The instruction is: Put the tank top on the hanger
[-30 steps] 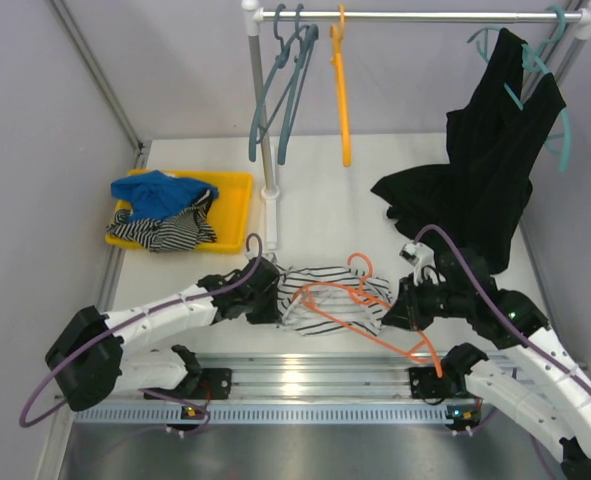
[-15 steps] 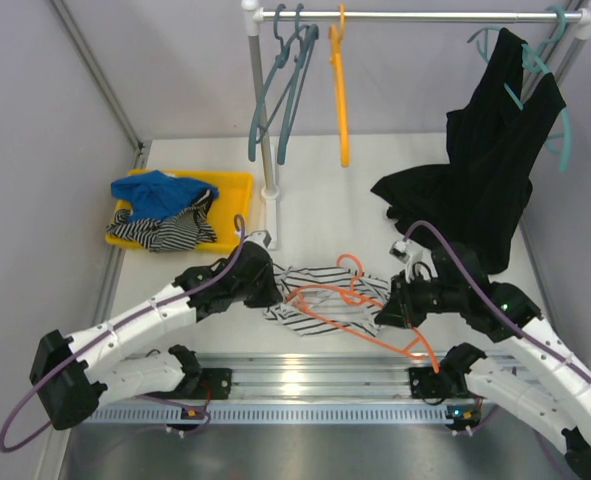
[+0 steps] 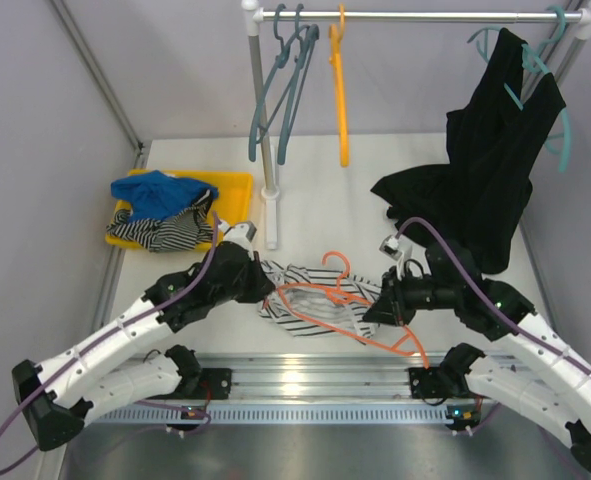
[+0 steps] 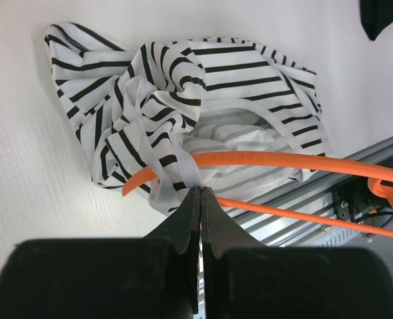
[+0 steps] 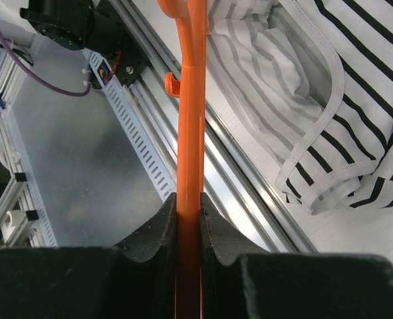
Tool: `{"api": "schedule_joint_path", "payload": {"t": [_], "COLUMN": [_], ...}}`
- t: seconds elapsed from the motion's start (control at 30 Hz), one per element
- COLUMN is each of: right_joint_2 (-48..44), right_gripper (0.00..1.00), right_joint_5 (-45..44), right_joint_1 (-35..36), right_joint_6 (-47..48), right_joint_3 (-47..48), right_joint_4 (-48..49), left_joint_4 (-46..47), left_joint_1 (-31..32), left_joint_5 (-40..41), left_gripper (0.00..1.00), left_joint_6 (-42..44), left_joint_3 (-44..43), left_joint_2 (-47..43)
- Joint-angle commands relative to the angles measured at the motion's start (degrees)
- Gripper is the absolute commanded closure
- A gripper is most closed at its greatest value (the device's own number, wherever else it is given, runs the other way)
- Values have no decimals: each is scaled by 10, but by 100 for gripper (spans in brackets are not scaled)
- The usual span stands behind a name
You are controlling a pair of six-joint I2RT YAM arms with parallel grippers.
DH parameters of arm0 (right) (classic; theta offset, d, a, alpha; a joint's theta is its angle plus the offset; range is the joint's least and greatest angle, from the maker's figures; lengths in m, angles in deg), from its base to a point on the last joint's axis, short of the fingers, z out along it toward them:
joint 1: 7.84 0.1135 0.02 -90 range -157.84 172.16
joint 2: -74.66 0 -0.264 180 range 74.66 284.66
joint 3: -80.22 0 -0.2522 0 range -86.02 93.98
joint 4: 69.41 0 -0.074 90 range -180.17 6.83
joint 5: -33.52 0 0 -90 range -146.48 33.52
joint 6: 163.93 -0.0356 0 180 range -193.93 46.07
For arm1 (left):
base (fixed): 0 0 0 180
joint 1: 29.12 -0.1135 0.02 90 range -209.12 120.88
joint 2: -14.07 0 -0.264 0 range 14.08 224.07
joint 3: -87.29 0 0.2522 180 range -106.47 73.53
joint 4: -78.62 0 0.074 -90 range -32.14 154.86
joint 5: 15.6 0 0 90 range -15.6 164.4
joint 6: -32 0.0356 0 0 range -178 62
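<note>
The tank top [image 3: 310,300], white with thin black stripes, lies crumpled on the table's near middle, with the red-orange hanger [image 3: 360,312] threaded through it. My left gripper [image 3: 258,283] is shut on a white strap of the tank top [image 4: 183,119] at its left edge, beside the hanger's arm [image 4: 276,158]. My right gripper [image 3: 377,308] is shut on the hanger's bar [image 5: 191,133] at the right; the tank top [image 5: 329,86] lies beyond it.
A yellow tray [image 3: 237,196] at back left holds a blue cloth and a bolder striped garment [image 3: 165,230]. A rail [image 3: 415,15] carries teal hangers [image 3: 287,80], a yellow-orange hanger [image 3: 342,90] and a large black garment [image 3: 485,170]. A metal rail [image 3: 305,375] runs along the near edge.
Both grippers have risen, lifting a strap of the tank top and the hanger together. The left arm has stretched out further.
</note>
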Motion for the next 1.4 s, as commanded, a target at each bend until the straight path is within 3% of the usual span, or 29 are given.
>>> {"api": "schedule_joint_path", "payload": {"t": [0.0,0.33,0.5,0.67,0.93,1.13,1.37], "right_joint_2": [-1,-20,-2,37,103,131,150], "right_gripper": [100,100,100,100,100,100,100], "right_joint_5": [27,-33,-68,-161,-178,-188,-188], "right_joint_1": [13,23,72,141,149,151,156], "right_joint_6": [-21,-50,-60,-49,-38,-38,-37], "right_joint_3": [4,-40,-80,-84,-125,-145,-140], "right_joint_4": [80,173,250,317,432,477,490], "left_joint_4": [42,107,146,151,161,157,191], "left_joint_1": [2,2,2,2,2,2,2], "left_joint_5": [-10,-92,-108,-111,-86,-69,-53], "left_gripper": [100,100,100,100,100,66,46], "left_joint_6": [24,36,33,30,32,38,61], "left_joint_3": [-18,-3,14,27,61,73,77], "left_joint_2": [-16,-30,-38,-19,-23,-48,-65]}}
